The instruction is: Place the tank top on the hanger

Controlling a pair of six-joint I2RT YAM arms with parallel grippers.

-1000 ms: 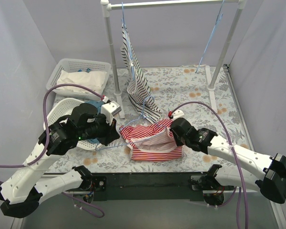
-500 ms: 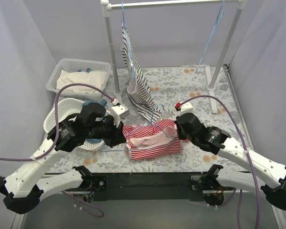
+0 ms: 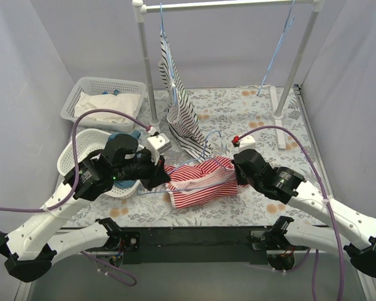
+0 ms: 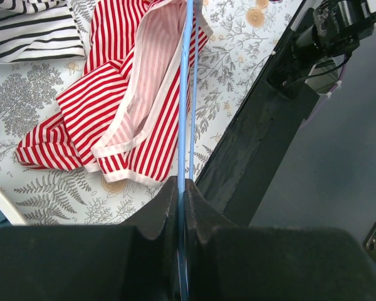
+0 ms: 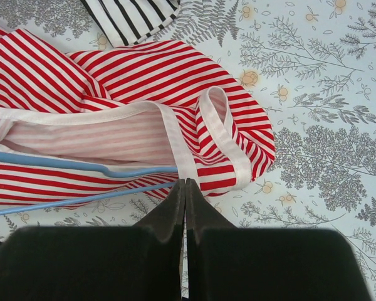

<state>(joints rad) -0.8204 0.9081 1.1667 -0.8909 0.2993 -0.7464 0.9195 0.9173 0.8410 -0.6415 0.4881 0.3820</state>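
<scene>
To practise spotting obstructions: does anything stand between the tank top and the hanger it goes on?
Nothing visible does. The hanger, held by the left gripper, lies across the opening of the tank top; the right gripper pinches its white edge.

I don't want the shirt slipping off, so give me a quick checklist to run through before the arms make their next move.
1. Left end effector clamped on the hanger: ok.
2. Right end effector pinching the tank top at its white trim: ok.
3. One hanger arm lies inside the top's opening: ok.
4. Top seated on both hanger shoulders: not ok; it lies bunched on the table.
5. Hanger clear of the black-and-white striped top: cannot tell; they look close in the top view.
</scene>
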